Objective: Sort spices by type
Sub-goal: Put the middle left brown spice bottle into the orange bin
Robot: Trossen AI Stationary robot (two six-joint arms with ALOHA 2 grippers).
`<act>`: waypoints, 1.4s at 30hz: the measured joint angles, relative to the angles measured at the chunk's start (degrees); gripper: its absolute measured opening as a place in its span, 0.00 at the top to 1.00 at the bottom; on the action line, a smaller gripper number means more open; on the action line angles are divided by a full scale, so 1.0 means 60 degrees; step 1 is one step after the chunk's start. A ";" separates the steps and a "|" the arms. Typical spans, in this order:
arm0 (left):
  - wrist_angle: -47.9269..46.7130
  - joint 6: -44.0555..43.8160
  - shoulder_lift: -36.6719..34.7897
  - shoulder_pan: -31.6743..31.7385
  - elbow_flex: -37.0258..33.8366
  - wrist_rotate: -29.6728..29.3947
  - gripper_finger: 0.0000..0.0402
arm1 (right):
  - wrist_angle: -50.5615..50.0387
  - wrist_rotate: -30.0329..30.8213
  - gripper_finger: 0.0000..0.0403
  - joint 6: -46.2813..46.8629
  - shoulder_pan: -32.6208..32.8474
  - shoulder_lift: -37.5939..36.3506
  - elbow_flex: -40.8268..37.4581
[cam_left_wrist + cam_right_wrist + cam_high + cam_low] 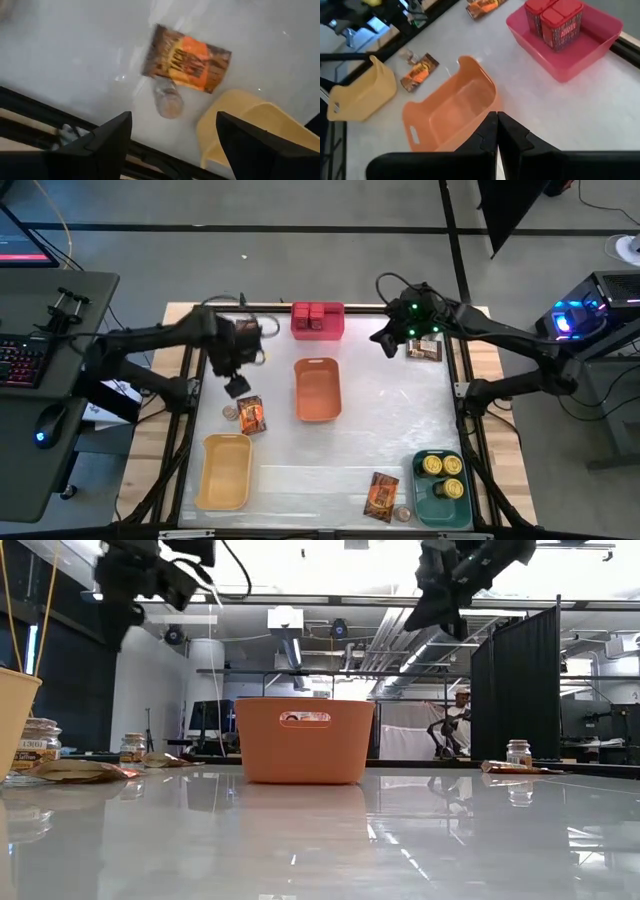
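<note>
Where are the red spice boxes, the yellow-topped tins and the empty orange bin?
red spice boxes [315,314]: high view, on their red tops, inside the pink bin.
yellow-topped tins [432,466]: high view, on one tin's yellow lid.
orange bin [317,392]: high view, on its bare floor.

Two red boxes [315,314] are standing upright side by side in the pink bin at the desk's far edge. Two yellow-topped tins [442,465] are sitting in the green bin at the near right. One orange-brown packet [250,415] is lying flat with a tiny jar [230,412] just beside it; another packet [381,495] and jar [403,513] are lying near the green bin; a third packet [425,350] is resting far right
</note>
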 joint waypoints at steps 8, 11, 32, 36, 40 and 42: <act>0.0978 -0.4628 -0.0773 -0.2416 -0.1963 -0.0600 0.31 | 0.0028 -0.0217 1.00 -0.0233 0.0000 0.0446 0.0000; 0.1796 -0.5608 -0.0811 -0.2646 -0.2372 -0.0593 0.31 | 0.0077 -0.0240 1.00 -0.0233 0.0004 0.0462 0.0000; 0.3826 -0.6394 -0.0731 -0.2933 -0.4538 -0.0252 0.31 | 0.0197 -0.0452 1.00 0.0026 0.0004 0.0462 0.0000; 0.3812 -0.6456 -0.0735 -0.2933 -0.4884 -0.0088 0.31 | 0.0194 -0.0452 1.00 0.0026 0.0000 0.0462 0.0000; 0.3956 -0.6471 -0.0731 -0.2933 -0.5036 -0.0100 0.31 | 0.0197 -0.0452 1.00 0.0026 0.0004 0.0459 0.0000; 0.4265 -0.6475 -0.0731 -0.2930 -0.5117 -0.0148 0.31 | 0.0197 -0.0452 1.00 0.0026 0.0001 0.0459 0.0000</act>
